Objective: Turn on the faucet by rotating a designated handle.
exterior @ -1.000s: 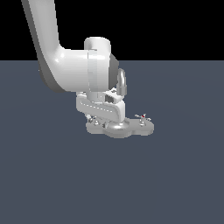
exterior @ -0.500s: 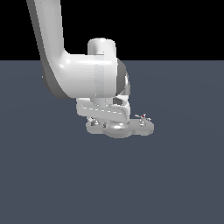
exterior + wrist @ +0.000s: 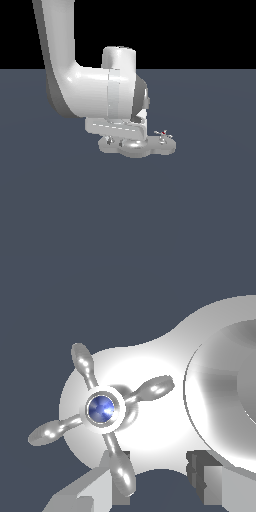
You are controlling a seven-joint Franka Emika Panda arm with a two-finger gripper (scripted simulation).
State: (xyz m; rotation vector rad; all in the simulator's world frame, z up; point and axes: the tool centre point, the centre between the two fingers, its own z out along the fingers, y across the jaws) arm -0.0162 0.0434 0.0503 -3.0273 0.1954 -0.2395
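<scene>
Exterior view: arm (image 3: pixel 90 95) bent low over the faucet (image 3: pixel 137 145) on the dark bench (image 3: pixel 200 200), hiding most of it, probably to reach one handle from above. Second cross handle with red cap (image 3: pixel 164 133) free at 3 o'clock of the wrist. Fingers not visible here.

Wrist view: blue-capped cross handle (image 3: pixel 102 408) on the lobed base. Fingers (image 3: pixel 112 471) apart, one touching the 5 o'clock spoke, placed seemingly to push it round; the other finger well off to the right, nothing gripped.
</scene>
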